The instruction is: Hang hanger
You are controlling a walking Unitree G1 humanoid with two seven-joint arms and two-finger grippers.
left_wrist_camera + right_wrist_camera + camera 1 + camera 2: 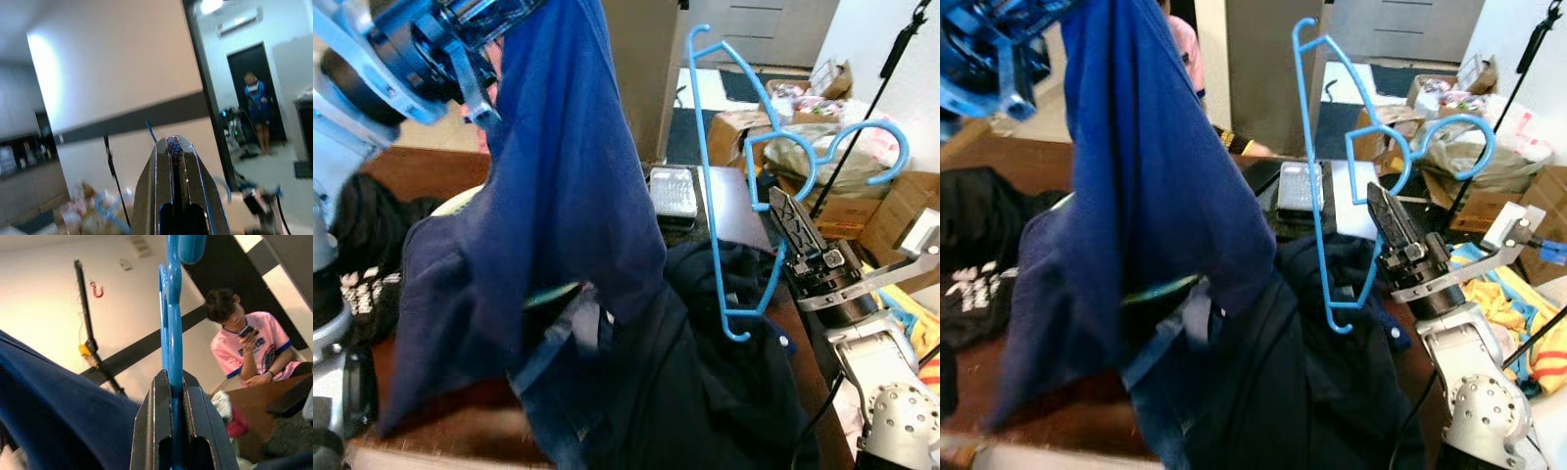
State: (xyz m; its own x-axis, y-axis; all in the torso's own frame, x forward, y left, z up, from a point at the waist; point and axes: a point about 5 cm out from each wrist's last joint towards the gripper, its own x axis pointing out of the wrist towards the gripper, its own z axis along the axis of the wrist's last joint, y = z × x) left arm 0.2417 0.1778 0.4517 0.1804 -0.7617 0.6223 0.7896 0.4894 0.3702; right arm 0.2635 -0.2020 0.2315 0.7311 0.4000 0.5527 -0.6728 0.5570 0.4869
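My left claw is raised at the upper left of my head views, and most of it is cut off by the frame edge or covered by the blue shirt that hangs from it. In my left wrist view the two fingers are pressed together with a bit of blue cloth pinched at their tips. The shirt drapes down in a broad sheet and hides much of the table behind it; its lower edge blends into the dark clothes heaped below, so I cannot tell where one ends and the other begins.

My right claw is clamped on the hanger, gripping it near the base of the hook. The wrist view confirms this: the blue plastic runs straight up from between my shut fingers, its top cut off by the frame.

The hanger is thin, bright blue plastic. It is turned on end, its long axis nearly vertical, one shoulder tip up near the top of the frame and the other down over the dark clothes. Its hook curls out toward my right, over the cardboard boxes.

A clear plastic tray lies on the table just behind the shirt. A person in a pink shirt sits beyond the table, largely hidden in the head views by the hanging shirt.
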